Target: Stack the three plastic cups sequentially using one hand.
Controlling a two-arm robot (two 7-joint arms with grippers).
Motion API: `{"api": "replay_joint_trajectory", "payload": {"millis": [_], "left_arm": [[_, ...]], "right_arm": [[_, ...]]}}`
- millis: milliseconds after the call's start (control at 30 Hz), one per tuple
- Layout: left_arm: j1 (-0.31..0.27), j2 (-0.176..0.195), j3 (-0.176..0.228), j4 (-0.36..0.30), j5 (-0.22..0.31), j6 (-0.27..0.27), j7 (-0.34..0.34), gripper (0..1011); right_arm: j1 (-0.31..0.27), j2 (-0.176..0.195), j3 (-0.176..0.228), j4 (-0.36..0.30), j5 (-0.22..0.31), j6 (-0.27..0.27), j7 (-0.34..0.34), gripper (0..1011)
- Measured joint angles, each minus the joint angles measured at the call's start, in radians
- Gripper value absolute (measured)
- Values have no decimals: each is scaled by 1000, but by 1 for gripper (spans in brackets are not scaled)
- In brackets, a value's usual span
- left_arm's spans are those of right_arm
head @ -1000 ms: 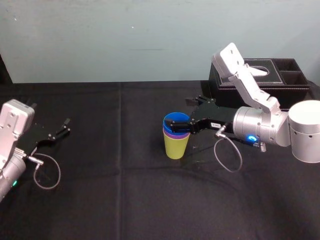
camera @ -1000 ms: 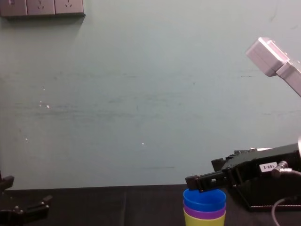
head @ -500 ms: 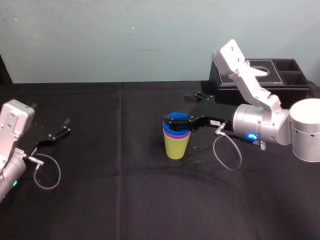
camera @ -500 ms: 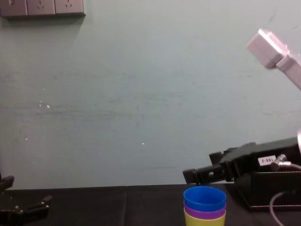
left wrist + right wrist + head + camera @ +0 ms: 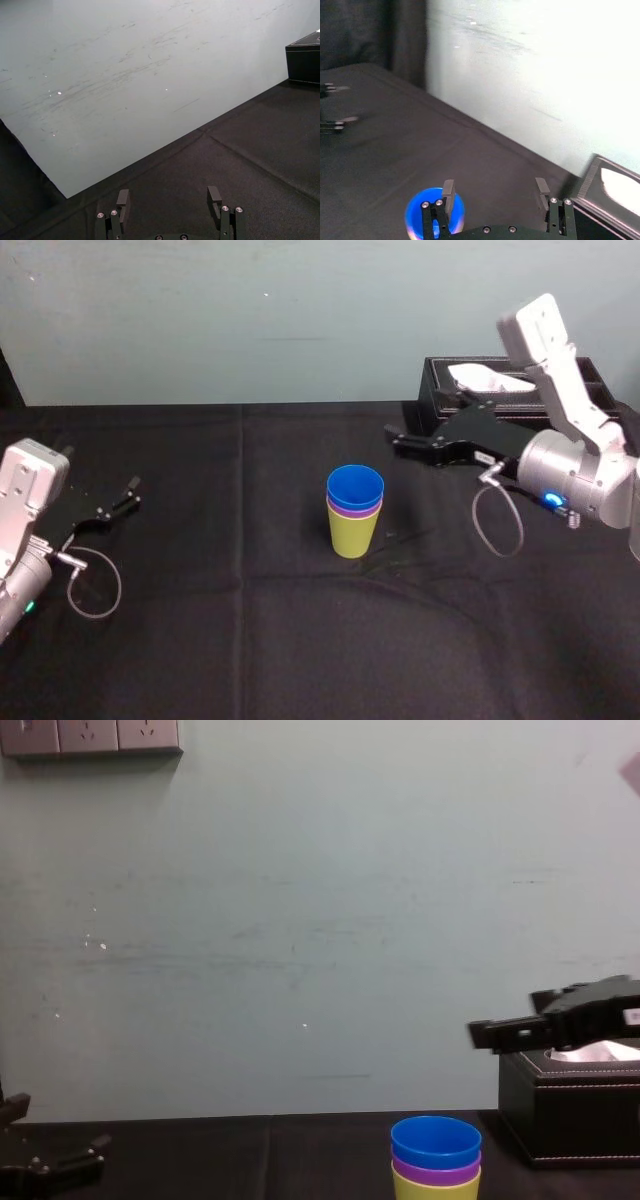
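Observation:
The three plastic cups stand nested in one upright stack at the middle of the black table: the blue cup [image 5: 355,485] on top, the purple cup [image 5: 354,508] under it, the yellow-green cup [image 5: 354,532] at the bottom. In the chest view the blue cup [image 5: 435,1141] tops the stack near the lower edge. The hand, my right gripper [image 5: 397,438], hovers open and empty to the right of the stack and above it, clear of the cups. Its wrist view looks down past its own fingers, the right gripper [image 5: 493,184], onto the blue cup [image 5: 413,216]. My left gripper [image 5: 128,495] rests open at the far left.
A black tissue box [image 5: 450,405] with side compartments stands at the back right, just behind the right arm, and shows in the chest view too [image 5: 565,1115]. A pale wall closes off the table's far edge. Black cloth covers the table [image 5: 250,640].
My right gripper has risen off the blue cup's rim and drawn back to the right toward the tissue box. The stack has stayed put. The left arm has not moved.

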Motion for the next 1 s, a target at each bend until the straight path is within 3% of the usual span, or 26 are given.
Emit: {"api": "replay_joint_trajectory", "payload": {"millis": [233, 367, 700, 1000], "left_arm": [[0, 0, 0, 0, 0, 0, 0, 1012], [0, 0, 0, 0, 0, 0, 0, 1011], [0, 0, 0, 0, 0, 0, 0, 1011], [0, 0, 0, 0, 0, 0, 0, 1011]], "right_arm": [[-50, -9, 50, 23, -57, -45, -98, 1003], [-66, -18, 60, 48, -85, -67, -125, 1003], [-85, -41, 60, 107, -143, -103, -149, 1003], [-85, -43, 61, 111, -147, -104, -151, 1003]]}}
